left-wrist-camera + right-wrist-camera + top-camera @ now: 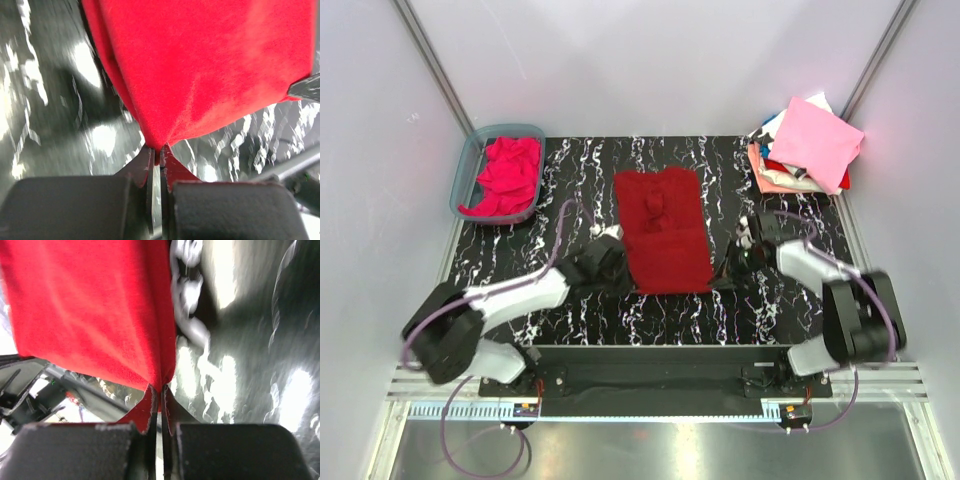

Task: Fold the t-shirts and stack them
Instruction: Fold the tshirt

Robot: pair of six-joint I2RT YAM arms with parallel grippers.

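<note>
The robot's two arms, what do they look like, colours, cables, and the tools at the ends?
Both the left arm and right arm have white link shells between chunky black joints. A thin purple cable loops loosely along each one. They are bolted to a black bar. The left tool and right tool each have two flat, dark grey fingers on blocky dark bodies.

Bright, even light keeps the top view sharp, while both wrist views blur the glare-spotted table (50, 125) beside the crimson t-shirt (210, 65).
</note>
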